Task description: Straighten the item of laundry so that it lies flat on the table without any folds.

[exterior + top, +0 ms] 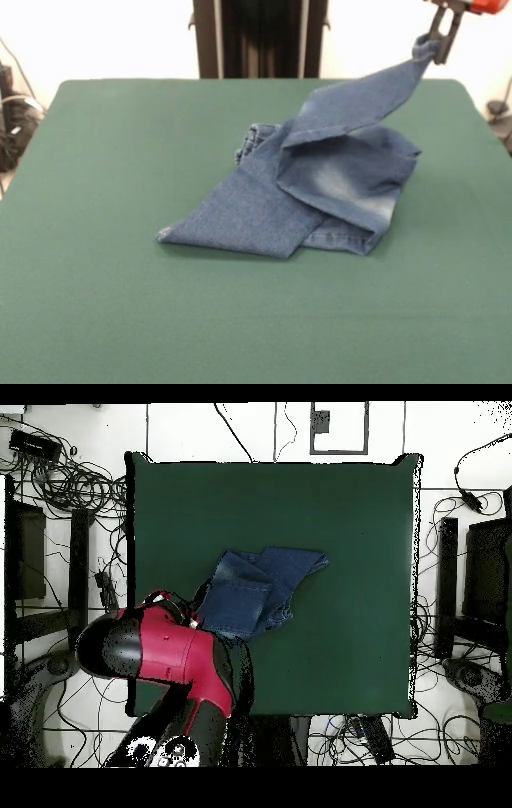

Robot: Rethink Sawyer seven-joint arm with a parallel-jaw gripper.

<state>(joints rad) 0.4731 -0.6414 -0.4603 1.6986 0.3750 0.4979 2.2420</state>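
Jeans [320, 188] lifted by one corner
A leg end is pinched in the hand [438, 42] above the worktop [96, 240].

Blue denim jeans [320, 192]: woven cotton cloth, matt, with faded pale patches and a gathered elastic waistband [254, 138]. Table [96, 304]: dark green felt-like covering, matt, evenly napped. Gripper [438, 48]: dark matt plastic or metal, material uncertain. Arm [165, 652]: glossy red and black moulded shell, smooth, with visible highlights.
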